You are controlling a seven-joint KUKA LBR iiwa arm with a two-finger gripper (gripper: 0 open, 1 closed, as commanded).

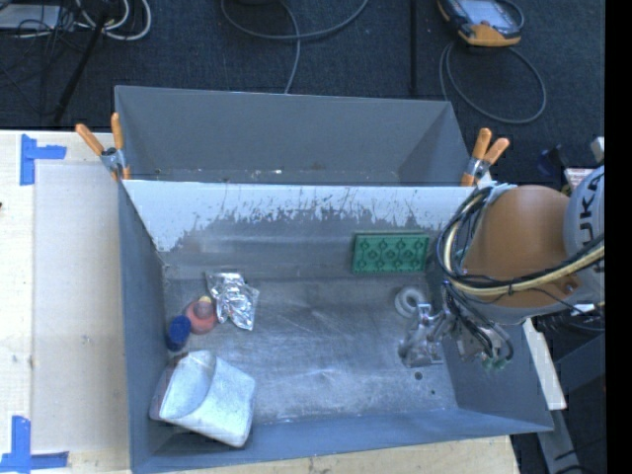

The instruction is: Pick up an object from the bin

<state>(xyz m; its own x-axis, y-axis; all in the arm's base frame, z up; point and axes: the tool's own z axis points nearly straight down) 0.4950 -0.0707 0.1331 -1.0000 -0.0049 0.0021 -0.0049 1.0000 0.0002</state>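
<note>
Nearest me, in the near-left corner of the grey metal bin [296,368], lies a pale folded cloth pouch [205,398]. Behind it sit a small blue cap [178,332], a pink-orange ball [202,314] and a crumpled silver foil wad [235,299]. My claw [420,349] hangs low by the right wall; I cannot tell whether it is wide or narrow. A pale grey ring [408,301] lies just beyond it, and a flat green studded brick [392,253] rests against the far wall. I judge nothing is picked yet, so the grasp and lift remain.
</note>
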